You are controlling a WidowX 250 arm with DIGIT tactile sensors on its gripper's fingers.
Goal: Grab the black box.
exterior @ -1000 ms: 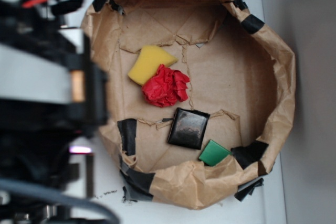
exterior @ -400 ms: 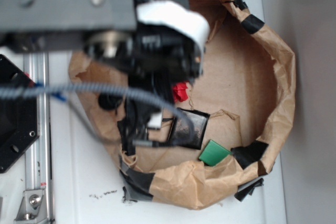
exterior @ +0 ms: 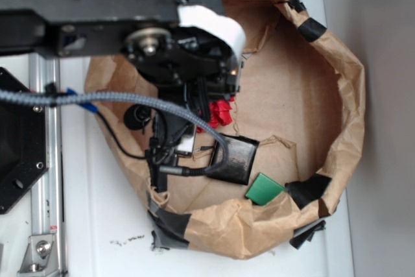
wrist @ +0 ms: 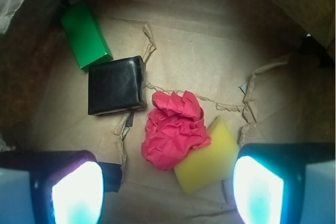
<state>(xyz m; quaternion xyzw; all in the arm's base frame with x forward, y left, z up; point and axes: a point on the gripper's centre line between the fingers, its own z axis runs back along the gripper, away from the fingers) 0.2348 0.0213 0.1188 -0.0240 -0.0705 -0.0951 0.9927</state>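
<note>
Brown paper lines the basin (exterior: 324,95). We note the arm has swung in over it since a second ago; the claw (wrist: 168,187) hangs open above red paper (wrist: 176,129), black box (wrist: 115,85) at ten o'clock, ungrasped.

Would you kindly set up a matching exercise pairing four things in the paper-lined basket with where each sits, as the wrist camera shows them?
Things:
1. flat glossy black box
2. green rectangular block
3. crumpled red paper ball
4. yellow foam sponge

Places:
A. lower right of the ball, partly tucked under it
B. upper left, near the wall
C. centre, between box and sponge
D. just below the green block, left of the ball

Pairs: 1-D, 2-B, 3-C, 4-A
</note>
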